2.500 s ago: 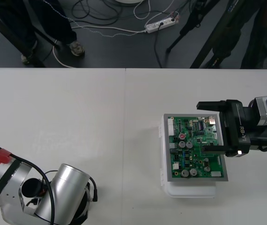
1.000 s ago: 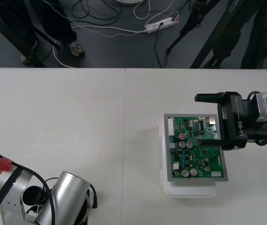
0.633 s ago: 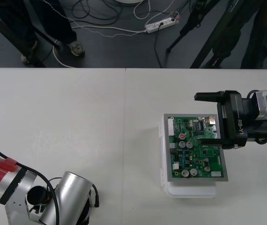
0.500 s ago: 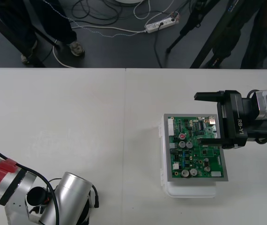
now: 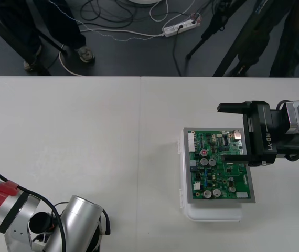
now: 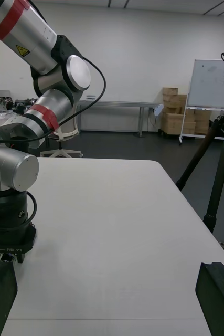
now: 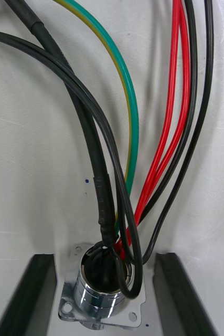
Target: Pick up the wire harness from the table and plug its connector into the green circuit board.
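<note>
The wire harness lies on the table under my left gripper [image 7: 105, 299]. Its red, black and green wires [image 7: 143, 131] run away from the round metal socket [image 7: 102, 294] with its flange. The left gripper is half open and closing, and its black fingers [image 7: 28, 294] stand on either side of the socket with small gaps. In the front view the left arm [image 5: 76, 220] covers this spot at the table's near left. The green circuit board [image 5: 217, 170] sits on its white base [image 5: 212, 214] at the right. My right gripper [image 5: 231, 132] hovers open over the board's far right part.
The table's far edge [image 5: 139, 76] borders dark floor with cables and tripod legs [image 5: 233, 47]. A seam [image 5: 140, 157] runs down the table's middle. In the right wrist view the left arm's silver links [image 6: 17, 173] stand across the bare tabletop.
The left arm has sunk slightly toward the table's near edge. The right gripper moved a little toward the far edge 2.5 s ago and has held still since.
</note>
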Robot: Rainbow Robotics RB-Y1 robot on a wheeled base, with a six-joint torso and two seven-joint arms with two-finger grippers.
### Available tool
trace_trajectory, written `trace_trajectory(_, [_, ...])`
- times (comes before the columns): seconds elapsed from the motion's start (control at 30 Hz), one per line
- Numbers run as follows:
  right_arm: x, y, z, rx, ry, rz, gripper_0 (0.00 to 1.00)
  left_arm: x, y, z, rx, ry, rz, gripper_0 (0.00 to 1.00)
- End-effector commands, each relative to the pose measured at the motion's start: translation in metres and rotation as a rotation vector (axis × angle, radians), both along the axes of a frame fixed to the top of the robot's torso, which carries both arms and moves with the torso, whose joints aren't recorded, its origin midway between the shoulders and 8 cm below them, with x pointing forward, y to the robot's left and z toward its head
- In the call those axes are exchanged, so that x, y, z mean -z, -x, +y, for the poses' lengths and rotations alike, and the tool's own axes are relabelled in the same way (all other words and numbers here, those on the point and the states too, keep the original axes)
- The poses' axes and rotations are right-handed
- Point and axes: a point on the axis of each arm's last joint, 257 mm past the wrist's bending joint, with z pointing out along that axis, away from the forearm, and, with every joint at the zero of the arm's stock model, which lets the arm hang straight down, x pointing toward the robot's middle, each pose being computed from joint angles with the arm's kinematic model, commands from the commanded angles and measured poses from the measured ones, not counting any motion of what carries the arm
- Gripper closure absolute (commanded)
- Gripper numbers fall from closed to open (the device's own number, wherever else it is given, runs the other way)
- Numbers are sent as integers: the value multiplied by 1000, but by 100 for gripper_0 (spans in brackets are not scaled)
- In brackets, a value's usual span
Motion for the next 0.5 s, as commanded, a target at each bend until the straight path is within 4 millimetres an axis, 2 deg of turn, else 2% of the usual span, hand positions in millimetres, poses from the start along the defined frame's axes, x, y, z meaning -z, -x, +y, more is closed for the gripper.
trace_trajectory(0.03, [-14, -4, -1, 0, -7, 1, 0, 3, 12, 7, -84, -1, 1, 100])
trace_trajectory(0.3, [-14, -4, 0, 0, -6, 5, 0, 1, 12, 1, -107, 18, -2, 100])
trace_trajectory(0.5, [-15, -4, 0, -1, -7, 6, 0, -15, 3, -3, -161, 50, -17, 100])
